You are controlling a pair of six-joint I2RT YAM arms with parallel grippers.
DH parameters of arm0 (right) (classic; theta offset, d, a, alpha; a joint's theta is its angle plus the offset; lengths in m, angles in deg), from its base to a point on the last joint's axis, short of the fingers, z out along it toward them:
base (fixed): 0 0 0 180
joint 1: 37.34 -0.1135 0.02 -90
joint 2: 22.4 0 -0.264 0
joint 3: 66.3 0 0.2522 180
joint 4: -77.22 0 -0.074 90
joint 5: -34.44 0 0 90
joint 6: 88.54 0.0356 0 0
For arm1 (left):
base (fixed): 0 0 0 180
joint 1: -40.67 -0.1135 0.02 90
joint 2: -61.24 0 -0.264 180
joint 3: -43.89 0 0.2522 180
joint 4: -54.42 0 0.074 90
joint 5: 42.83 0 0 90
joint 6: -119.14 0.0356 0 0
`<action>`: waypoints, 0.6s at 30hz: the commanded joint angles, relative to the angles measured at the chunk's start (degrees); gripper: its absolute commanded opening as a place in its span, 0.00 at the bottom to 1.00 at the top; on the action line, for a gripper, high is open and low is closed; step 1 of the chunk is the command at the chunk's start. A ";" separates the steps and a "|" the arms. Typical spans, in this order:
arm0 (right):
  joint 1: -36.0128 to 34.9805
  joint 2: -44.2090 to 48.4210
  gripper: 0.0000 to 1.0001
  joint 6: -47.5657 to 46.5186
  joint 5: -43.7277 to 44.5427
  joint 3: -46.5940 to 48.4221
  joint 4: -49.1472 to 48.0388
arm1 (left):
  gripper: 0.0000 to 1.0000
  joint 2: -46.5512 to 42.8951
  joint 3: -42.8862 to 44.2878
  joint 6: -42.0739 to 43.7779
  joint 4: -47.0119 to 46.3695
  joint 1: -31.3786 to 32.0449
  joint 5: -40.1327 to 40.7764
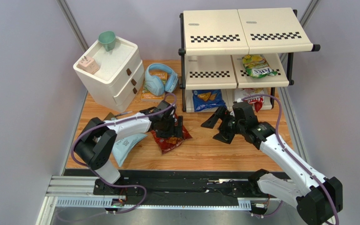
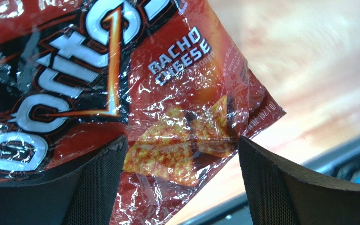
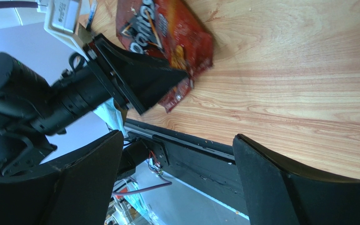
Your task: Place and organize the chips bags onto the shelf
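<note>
The red Doritos bag [image 1: 171,139] [image 2: 135,89] [image 3: 168,33] lies flat on the wooden table. My left gripper [image 1: 173,129] [image 2: 182,154] hangs over it, open, its jaws either side of the bag's lower corner. A large pale-blue bag [image 1: 126,145] lies under the left arm. My right gripper [image 1: 215,130] [image 3: 177,138] stands open and empty to the right of the red bag, pointing at it. On the shelf [image 1: 243,28], a blue Doritos bag [image 1: 207,99] and a white-and-red bag [image 1: 253,96] sit on the bottom tier. A green-yellow bag [image 1: 260,65] lies on the middle tier.
A white three-drawer cabinet [image 1: 114,75] at the back left carries a green cup [image 1: 106,40] and a small pink item [image 1: 89,64]. Blue headphones [image 1: 160,78] rest on an orange book [image 1: 150,95] beside it. A black rail [image 1: 182,180] runs along the table's near edge.
</note>
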 commanded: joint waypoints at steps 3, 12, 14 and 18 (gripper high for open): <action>-0.16 0.72 0.92 -1.73 -0.12 2.18 1.68 | 0.93 -2.54 0.84 -3.13 -0.93 7.79 1.24; -0.16 1.60 0.89 -4.10 -0.56 0.95 1.42 | 0.97 -22.03 -1.96 -3.83 8.39 5.87 9.59; -0.25 0.55 0.89 -5.15 -1.00 0.78 1.42 | 0.98 -24.51 -5.81 -5.32 7.51 4.37 9.15; -0.07 -1.21 0.90 -6.30 -3.37 0.07 1.77 | 0.97 -25.58 -12.95 -6.56 1.98 1.56 3.45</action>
